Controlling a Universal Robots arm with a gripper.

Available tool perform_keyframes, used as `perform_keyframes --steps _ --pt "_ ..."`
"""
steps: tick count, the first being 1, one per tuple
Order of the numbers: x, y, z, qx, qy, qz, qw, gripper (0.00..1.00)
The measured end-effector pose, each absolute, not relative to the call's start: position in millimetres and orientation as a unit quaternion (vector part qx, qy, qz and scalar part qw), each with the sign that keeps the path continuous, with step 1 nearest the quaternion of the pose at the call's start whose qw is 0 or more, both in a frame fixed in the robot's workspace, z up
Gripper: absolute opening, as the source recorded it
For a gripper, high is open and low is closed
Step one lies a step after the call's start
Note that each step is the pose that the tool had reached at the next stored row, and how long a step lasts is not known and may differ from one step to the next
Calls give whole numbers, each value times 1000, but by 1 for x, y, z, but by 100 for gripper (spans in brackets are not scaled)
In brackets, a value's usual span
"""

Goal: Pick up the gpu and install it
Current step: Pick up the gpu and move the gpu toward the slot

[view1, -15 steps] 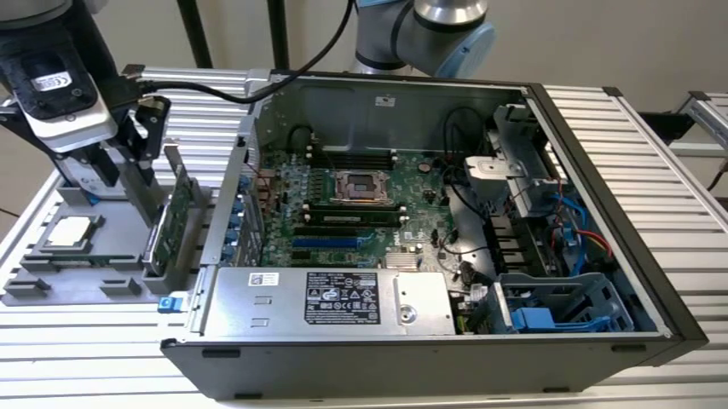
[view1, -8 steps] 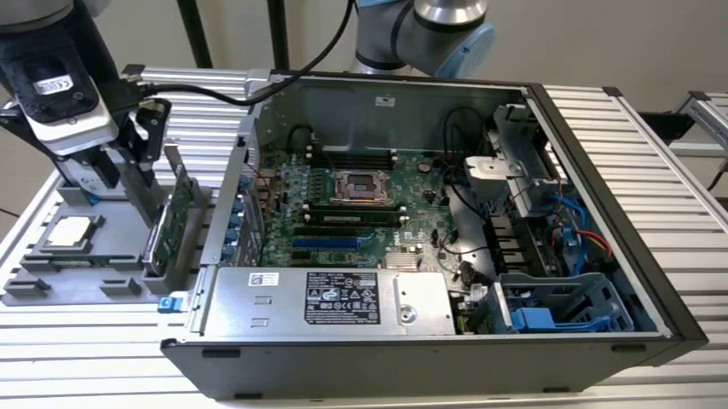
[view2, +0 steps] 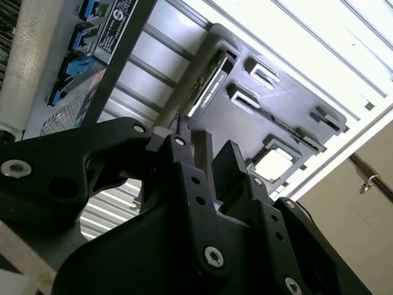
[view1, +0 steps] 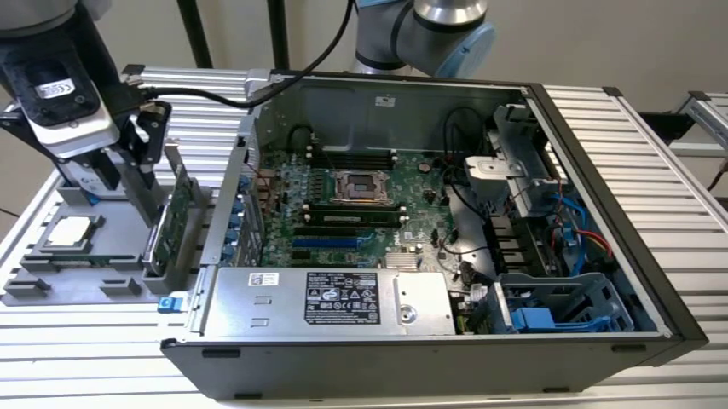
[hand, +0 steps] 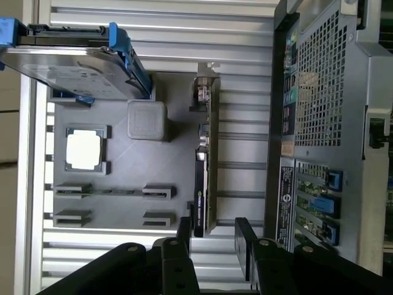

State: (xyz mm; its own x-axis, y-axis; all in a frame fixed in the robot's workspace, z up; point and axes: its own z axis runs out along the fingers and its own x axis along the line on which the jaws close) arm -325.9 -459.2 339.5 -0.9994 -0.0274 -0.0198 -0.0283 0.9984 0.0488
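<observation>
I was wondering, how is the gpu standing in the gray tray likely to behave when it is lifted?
The gpu looks like a thin rigid board, so probably stiff, not floppy. Standing on edge in the gray tray, it may tip if nudged sideways.

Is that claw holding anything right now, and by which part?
Nothing is held: the gripper is open, its fingers spread apart near the gpu, which stands on edge in the grey tray.

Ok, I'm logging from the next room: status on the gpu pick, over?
Tool open, lined up with one end of the gpu, not gripping. Card upright on edge in grey tray, beside the case. Hard drive apart, not in the path.
</observation>
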Motion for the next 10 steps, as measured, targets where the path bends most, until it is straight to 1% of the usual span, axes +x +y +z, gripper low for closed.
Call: perform_keyframes --steps 10 --pt "-326 -459 336 -14 1000 25 10 100"
